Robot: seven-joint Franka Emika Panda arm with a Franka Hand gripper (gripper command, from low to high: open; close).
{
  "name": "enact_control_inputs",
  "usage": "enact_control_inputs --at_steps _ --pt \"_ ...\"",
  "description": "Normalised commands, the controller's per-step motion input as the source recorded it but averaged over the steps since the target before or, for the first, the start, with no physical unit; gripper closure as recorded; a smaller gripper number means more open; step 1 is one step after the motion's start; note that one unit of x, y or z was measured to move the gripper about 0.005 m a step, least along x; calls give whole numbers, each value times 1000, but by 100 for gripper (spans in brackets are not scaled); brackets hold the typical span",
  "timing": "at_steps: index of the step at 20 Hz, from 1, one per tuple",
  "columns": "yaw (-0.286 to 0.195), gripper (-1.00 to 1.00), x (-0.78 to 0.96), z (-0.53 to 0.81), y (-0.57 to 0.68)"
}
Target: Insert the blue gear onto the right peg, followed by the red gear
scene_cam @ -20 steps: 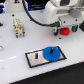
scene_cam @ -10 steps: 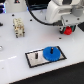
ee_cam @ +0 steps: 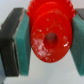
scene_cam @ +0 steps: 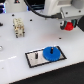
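The blue gear (scene_cam: 52, 53) lies flat on the right side of the black plate (scene_cam: 33, 60), over the right peg, which sticks up through its centre hole. The other thin pin (scene_cam: 36, 55) stands bare on the plate. My gripper (scene_cam: 68, 24) is up at the exterior view's right, well above and beyond the plate, shut on the red gear (scene_cam: 68, 26). In the wrist view the red gear (ee_cam: 51, 36) fills the picture, clamped between the two teal pads (ee_cam: 23, 46).
A pale beige block-like object (scene_cam: 18, 27) stands at the exterior view's left. The white table (scene_cam: 15, 50) carries the plate near its front. The arm's white body (scene_cam: 60, 7) is at the top.
The arm has lifted the red gear up off the table at the upper right; the blue gear and plate have not moved.
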Motion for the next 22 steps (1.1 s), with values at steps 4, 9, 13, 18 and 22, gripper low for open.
enact_control_inputs --at_steps 4,9,13,18,22 --pt "0 100 481 446 -666" --pt "0 100 551 328 -601" --pt "0 100 675 200 -366" --pt "0 100 718 129 -109" --pt "0 100 636 11 0"
